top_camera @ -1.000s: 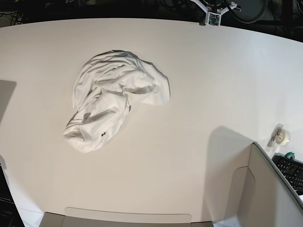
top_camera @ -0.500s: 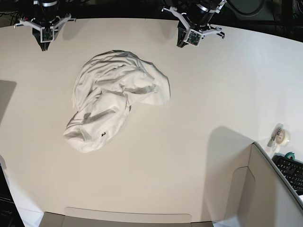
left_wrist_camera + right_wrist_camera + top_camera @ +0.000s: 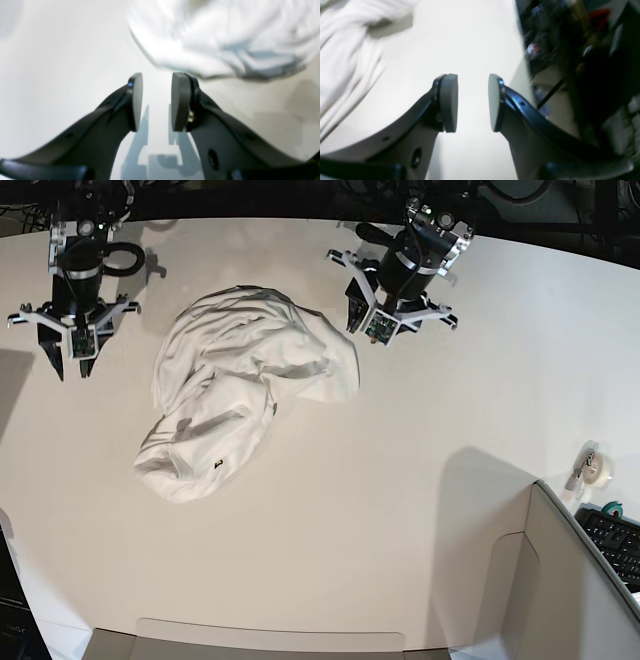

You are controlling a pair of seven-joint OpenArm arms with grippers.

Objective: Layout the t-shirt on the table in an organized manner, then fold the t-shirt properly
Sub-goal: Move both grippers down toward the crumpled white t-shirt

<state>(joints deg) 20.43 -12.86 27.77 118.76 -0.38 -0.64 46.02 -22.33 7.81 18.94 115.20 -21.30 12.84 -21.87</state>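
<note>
The white t-shirt (image 3: 245,385) lies crumpled in a heap on the off-white table (image 3: 420,480), its small black tag (image 3: 218,464) showing near the lower end; no print is visible. My left gripper (image 3: 362,326) hovers just right of the heap's upper right edge. In the left wrist view it (image 3: 156,100) is open, nothing between the pads, with the t-shirt (image 3: 220,37) just ahead. My right gripper (image 3: 68,363) hangs left of the heap, apart from it. The right wrist view shows it (image 3: 473,100) open and empty, the t-shirt (image 3: 342,42) at its left.
A grey cardboard box (image 3: 565,590) stands at the lower right, with a tape roll (image 3: 597,470) and a keyboard (image 3: 615,542) beside it. Another box flap (image 3: 270,642) lies along the near edge. Dark clutter (image 3: 582,62) sits beyond the table's edge by my right gripper.
Both arms have come in from the far edge toward the shirt, one on each side. Both grippers have opened. The shirt has not moved.
</note>
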